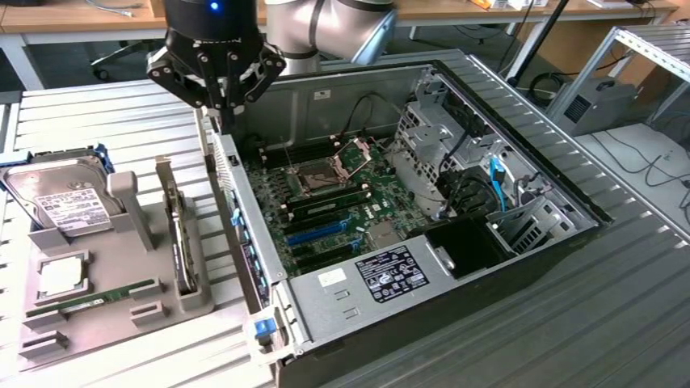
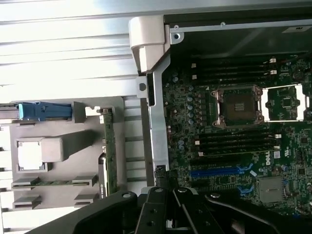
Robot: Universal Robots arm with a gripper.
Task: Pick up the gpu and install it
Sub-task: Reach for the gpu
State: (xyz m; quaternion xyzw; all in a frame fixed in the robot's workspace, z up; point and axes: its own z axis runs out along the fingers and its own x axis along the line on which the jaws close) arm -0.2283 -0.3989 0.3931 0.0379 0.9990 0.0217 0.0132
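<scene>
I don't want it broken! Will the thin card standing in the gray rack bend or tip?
The gpu looks like a thin circuit board: probably stiff and light. Standing on edge in the rack, it might tip once freed.

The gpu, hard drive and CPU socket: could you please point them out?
gpu (image 1: 184, 241): exterior view, middle of the upright card.
hard drive (image 1: 70, 208): exterior view, its white label.
CPU socket (image 2: 237, 105): wrist view, centre of the socket.

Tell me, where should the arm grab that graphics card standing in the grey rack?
Probably take the gpu by its top long edge, coming straight down from above and pinching its two flat faces. It stands on edge in the grey holder, whose posts hide its lower part, leaving the upper edge free.
</scene>
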